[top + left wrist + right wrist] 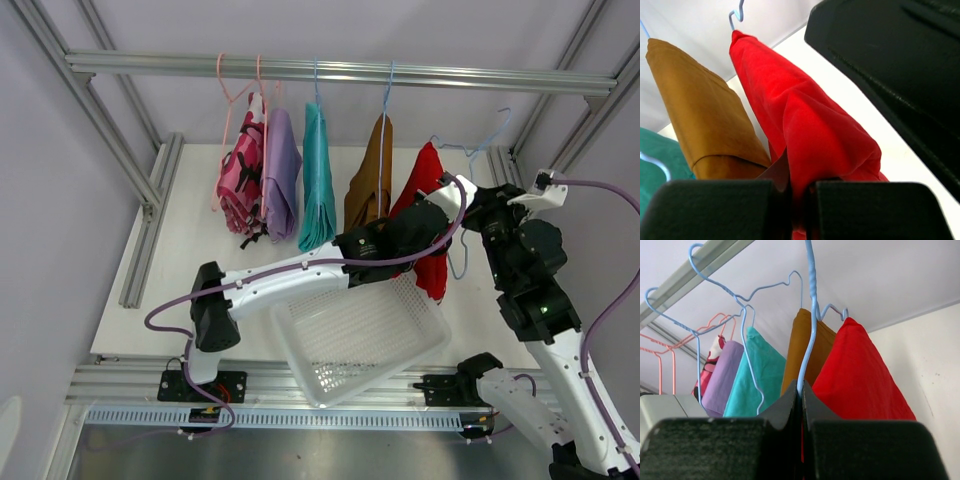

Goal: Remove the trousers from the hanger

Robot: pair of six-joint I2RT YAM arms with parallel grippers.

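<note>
Five trousers hang in a row under the rail: pink camouflage (238, 185), lilac (282, 180), teal (318, 185), mustard-brown (368, 185) and red (428, 195). My left gripper (404, 230) is shut on the middle of the red trousers (810, 125), with red cloth pinched between its pads (799, 186). My right gripper (468, 200) is shut on the thin blue wire of the red pair's hanger (809, 340), clamped at its fingertips (801, 387). That blue hanger (470, 150) sits tilted at the right end, and its top hook is partly hidden.
A white mesh basket (360, 335) lies on the table under the left arm. The metal rail (330, 70) runs across the back with pink hangers (235, 90) at its left end. Frame posts stand at both sides. The right arm's black body (890, 60) fills the left wrist view's upper right.
</note>
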